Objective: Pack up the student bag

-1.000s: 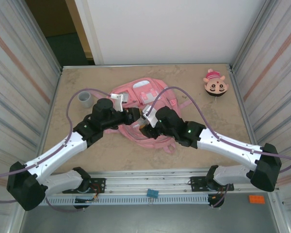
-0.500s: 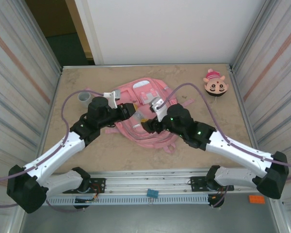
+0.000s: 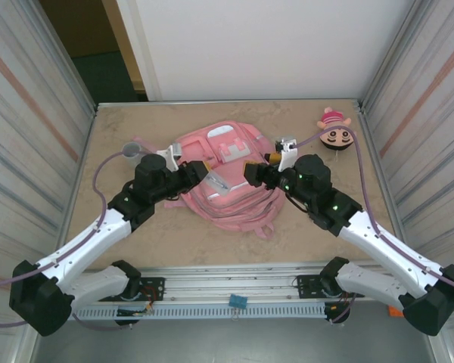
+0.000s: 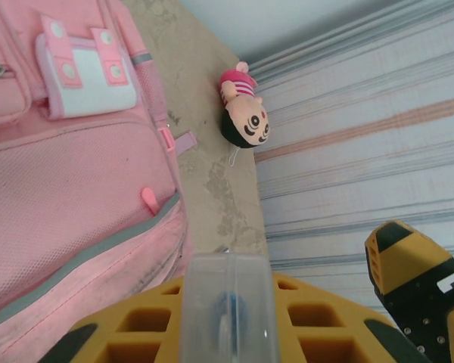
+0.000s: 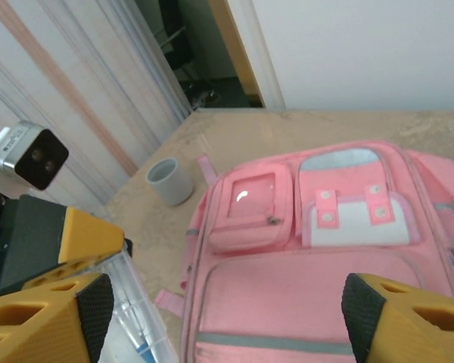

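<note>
**A:** Left gripper (image 3: 201,172) was clamped narrow on a clear plastic case (image 4: 227,310). Right gripper (image 5: 227,314) stood wide and empty above the student bag (image 3: 228,147). The bag lay flat mid-table, front pockets up.

**B:** Failure modes from here?

**A:** Three noted.
- The fingertips of both arms sat close together over the bag, so a careless reach by either could knock the case loose.
- No pocket looked unzipped. The main opening could not be made out from the overhead view, so the case might get pushed against shut fabric and slide off.
- The case is smooth and held near one end, so it probably pivots under a sideways load.

**B:** Clearances?

**A:** The grey cup (image 5: 170,181) stood just beside the bag's far left corner, near the left arm's wrist. A swing outward there would likely tip it. The plush doll (image 3: 335,130) lay in the far right corner, close to the corrugated side wall (image 3: 408,91) and not far behind the right arm's wrist. The best open room was the bare table (image 3: 174,242) between the bag and the arm bases, plus the far strip behind the bag.
</note>
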Tool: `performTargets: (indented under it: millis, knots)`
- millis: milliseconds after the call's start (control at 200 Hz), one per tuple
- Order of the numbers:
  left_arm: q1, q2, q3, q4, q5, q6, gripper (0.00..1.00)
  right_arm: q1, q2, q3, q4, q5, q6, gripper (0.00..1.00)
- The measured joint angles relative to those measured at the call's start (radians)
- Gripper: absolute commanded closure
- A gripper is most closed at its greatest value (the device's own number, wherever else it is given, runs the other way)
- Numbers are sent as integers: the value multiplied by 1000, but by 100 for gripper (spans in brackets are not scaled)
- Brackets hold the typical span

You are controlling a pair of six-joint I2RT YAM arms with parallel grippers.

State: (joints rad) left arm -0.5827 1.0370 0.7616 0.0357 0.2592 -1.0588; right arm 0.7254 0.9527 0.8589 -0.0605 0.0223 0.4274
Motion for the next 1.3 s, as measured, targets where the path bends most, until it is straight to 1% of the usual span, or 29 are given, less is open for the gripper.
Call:
performTargets:
  millis: [150, 220, 426, 596, 737, 837, 1067, 1298]
  knots:
    - [30, -15, -51, 34, -10, -65, 89, -6, 24, 2, -60, 3, 85, 23]
    - [47, -21, -72, 57, -10, -93, 88, -32, 31, 1, -65, -28, 141, 24]
    - [87, -24, -118, 132, -6, -181, 88, -159, 19, -77, 66, -172, 346, 25]
    - [91, -24, -145, 192, -6, -252, 88, -210, 14, -109, 123, -239, 532, 26]
    - [91, -25, -177, 256, -8, -315, 88, -214, 3, -159, 222, -270, 690, 26]
    - [91, -25, -200, 299, -10, -357, 88, -214, 3, -189, 268, -284, 765, 25]
    - [91, -29, -235, 356, -39, -420, 88, -206, 6, -198, 333, -304, 866, 24]
    - [100, -49, -246, 382, -70, -458, 87, -140, 53, -198, 416, -307, 937, 23]
